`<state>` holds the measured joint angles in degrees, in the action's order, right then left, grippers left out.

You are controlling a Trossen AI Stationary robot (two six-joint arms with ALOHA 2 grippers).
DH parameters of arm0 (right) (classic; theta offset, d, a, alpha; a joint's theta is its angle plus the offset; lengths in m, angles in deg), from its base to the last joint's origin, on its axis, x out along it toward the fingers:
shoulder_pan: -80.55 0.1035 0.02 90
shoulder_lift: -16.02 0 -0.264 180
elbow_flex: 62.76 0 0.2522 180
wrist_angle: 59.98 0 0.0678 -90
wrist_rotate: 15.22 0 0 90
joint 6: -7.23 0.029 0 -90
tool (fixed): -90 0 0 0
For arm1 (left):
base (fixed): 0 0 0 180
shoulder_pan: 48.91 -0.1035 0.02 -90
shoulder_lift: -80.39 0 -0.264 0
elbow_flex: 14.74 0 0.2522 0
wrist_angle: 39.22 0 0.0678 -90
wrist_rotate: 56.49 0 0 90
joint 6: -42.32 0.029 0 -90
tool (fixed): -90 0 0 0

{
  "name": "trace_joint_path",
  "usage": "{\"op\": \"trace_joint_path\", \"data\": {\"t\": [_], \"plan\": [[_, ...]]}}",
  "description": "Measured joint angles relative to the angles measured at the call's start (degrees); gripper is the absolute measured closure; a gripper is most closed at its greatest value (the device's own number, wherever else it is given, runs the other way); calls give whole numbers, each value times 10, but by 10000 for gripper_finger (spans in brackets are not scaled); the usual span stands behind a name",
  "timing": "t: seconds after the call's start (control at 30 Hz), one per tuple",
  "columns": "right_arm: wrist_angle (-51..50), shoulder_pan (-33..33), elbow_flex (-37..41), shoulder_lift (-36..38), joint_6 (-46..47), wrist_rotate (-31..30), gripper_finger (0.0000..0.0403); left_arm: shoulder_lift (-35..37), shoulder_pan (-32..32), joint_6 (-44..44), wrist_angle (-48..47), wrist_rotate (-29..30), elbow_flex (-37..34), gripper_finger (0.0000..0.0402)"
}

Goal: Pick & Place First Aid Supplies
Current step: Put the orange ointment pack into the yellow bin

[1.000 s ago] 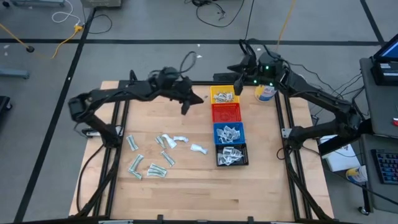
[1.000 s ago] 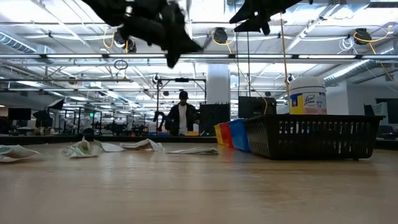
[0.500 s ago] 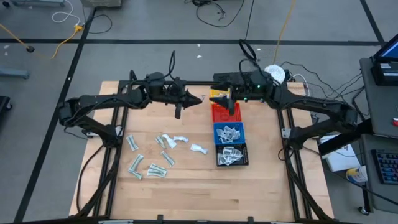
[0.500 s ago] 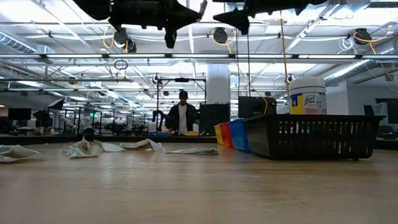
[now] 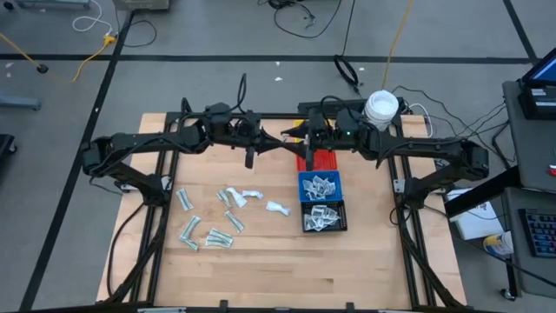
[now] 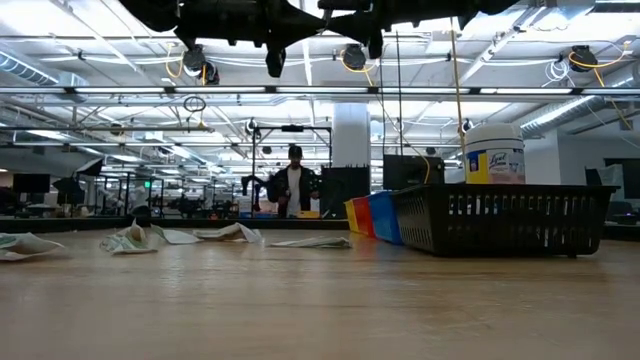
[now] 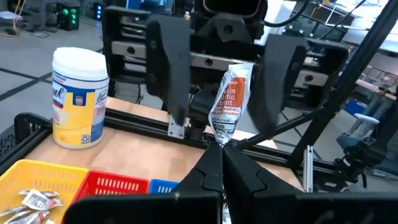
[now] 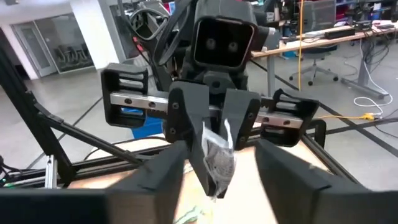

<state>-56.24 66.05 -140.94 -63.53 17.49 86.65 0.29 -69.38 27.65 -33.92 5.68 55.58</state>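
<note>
While the loose packets [image 5: 213,217] are lying toward the table's [image 5: 261,278] near left corner, the work is happening above its far edge, just left of the yellow bin. The right gripper [image 5: 297,139] has swung across and is now facing the left gripper [image 7: 221,152], so a handover is probably starting. The left gripper is pinching 1 sachet [image 7: 230,102] by its lower end. The right gripper's 2 fingers are standing apart either side of it, not touching.
</note>
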Motion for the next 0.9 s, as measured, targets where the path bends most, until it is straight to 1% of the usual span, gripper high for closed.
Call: {"op": "trace_joint_path", "data": {"t": [0.1,0.2,0.23,0.27,0.37,0.47,0.6,0.7,0.77,0.9], "plan": [[0,0,0,0,1,-1,278,0,0,-4,1,2,0,402],[-1,0,0,0,2,0,364,0,0,-5,-1,2,0,401],[-1,0,0,1,-1,1,382,0,0,-5,-1,2,0,401],[-1,0,0,1,-3,3,390,0,0,-5,-1,3,0,401],[-13,-4,-2,1,3,28,398,0,0,-21,-2,2,0,399],[-90,-23,-21,1,-10,51,400,-1,-3,-78,-11,5,0,375],[-222,-67,-58,-1,-82,81,401,0,-10,-121,-32,5,0,319],[-275,-106,-77,-4,-128,105,402,0,-9,-125,-45,-2,0,282],[-315,-136,-81,-11,-158,124,402,0,-9,-122,-42,-2,0,263],[-407,-185,-109,-43,-240,122,402,0,-8,-125,-36,-1,0,240]]}}
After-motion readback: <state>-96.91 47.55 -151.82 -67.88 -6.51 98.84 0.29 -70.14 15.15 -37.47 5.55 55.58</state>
